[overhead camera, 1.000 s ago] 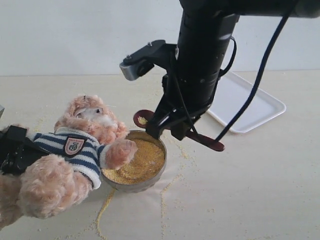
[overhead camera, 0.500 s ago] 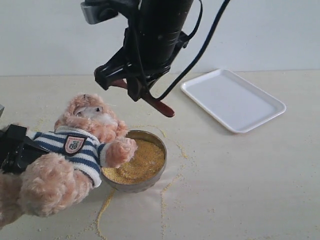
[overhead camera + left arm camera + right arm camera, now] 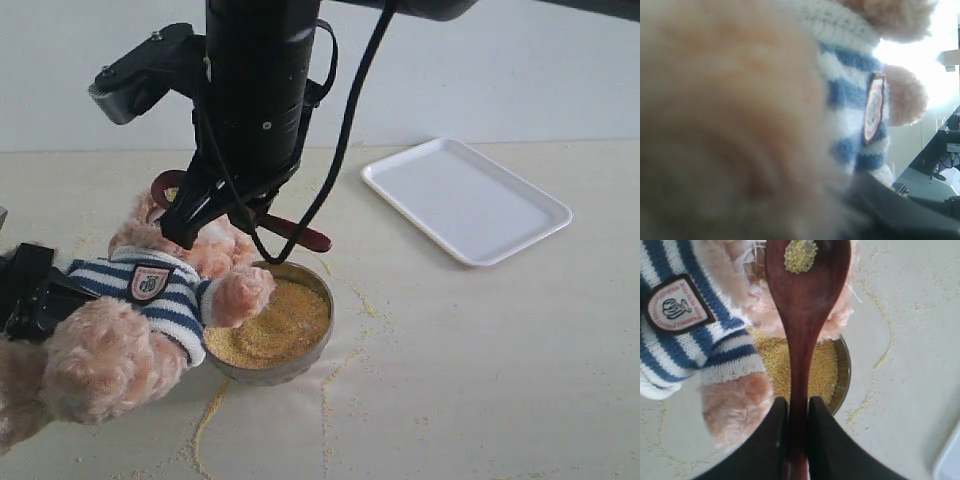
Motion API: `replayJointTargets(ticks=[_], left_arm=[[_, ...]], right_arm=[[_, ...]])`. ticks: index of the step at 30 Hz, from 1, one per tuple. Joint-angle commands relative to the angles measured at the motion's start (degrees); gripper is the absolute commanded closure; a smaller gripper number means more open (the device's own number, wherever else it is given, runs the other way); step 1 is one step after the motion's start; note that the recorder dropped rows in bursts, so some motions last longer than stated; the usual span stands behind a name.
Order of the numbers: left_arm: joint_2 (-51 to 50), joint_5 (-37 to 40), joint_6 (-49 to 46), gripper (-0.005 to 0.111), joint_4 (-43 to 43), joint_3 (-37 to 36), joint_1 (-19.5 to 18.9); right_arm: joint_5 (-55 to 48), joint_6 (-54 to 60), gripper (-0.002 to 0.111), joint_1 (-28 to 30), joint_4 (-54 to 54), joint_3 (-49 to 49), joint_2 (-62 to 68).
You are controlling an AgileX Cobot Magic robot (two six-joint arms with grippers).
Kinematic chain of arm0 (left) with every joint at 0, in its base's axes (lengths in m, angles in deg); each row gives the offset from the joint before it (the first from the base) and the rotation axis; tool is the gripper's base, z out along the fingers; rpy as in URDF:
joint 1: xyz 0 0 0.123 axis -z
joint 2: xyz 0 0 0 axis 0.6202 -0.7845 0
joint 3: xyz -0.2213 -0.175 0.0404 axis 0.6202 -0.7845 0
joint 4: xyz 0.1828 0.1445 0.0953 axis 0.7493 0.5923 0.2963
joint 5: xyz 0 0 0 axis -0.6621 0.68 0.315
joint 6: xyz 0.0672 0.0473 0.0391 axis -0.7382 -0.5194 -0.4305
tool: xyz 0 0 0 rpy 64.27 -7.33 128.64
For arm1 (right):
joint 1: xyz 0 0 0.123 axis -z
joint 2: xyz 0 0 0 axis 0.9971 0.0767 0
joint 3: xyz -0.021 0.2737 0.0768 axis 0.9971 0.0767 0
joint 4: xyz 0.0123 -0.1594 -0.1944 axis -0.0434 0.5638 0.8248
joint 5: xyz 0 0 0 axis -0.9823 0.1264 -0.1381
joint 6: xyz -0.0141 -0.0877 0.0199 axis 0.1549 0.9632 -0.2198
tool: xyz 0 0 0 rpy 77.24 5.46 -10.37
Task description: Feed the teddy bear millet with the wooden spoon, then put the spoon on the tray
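The teddy bear (image 3: 150,300) in its striped shirt lies at the left, one paw on the rim of the round metal bowl (image 3: 318,340). My right gripper (image 3: 797,407) is shut on the handle of the wooden spoon (image 3: 802,305). The spoon's bowl (image 3: 165,186) hovers over the bear's head and carries a small clump of millet (image 3: 800,255). More millet (image 3: 275,322) fills the metal bowl. My left gripper (image 3: 32,292) grips the bear's body from the left; its wrist view shows mostly blurred fur (image 3: 730,125) and shirt. The white tray (image 3: 466,200) lies bare at the back right.
Thin trails of spilled millet (image 3: 207,420) run across the pale tablecloth in front of and to the right of the bowl. The right arm's black body (image 3: 255,90) hangs over the bear's head and hides its face.
The right arm has carried the spoon from above the bowl up and leftward; it now sits with the spoon's bowl over the bear's head. The bear and the left gripper stayed put.
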Motion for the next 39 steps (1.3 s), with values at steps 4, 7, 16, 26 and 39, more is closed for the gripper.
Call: replayJointTargets(ticks=[4,7,16,26,39], left_arm=[[0.32,1.56,-1.81,0.102,-1.90,-0.22,0.37],[0.32,2.38,-1.81,0.102,-1.64,-0.22,0.37],[0.32,2.35,-2.05,0.102,-1.64,-0.22,0.37],[0.32,2.35,-2.80,0.102,-1.87,-0.22,0.37],[0.32,3.10,-3.17,0.102,-1.39,-0.22,0.37]], right_arm=[[0.02,-3.65,0.108,-4.49,14.71,-0.60,-0.18],[0.02,-4.39,0.108,-4.88,15.99,-0.60,-0.18],[0.02,-3.87,0.108,-5.10,16.09,-0.60,-0.17],[0.02,-0.29,0.108,-6.50,21.25,-0.60,0.65],[0.02,-4.08,0.108,-14.38,37.75,-0.60,6.40]])
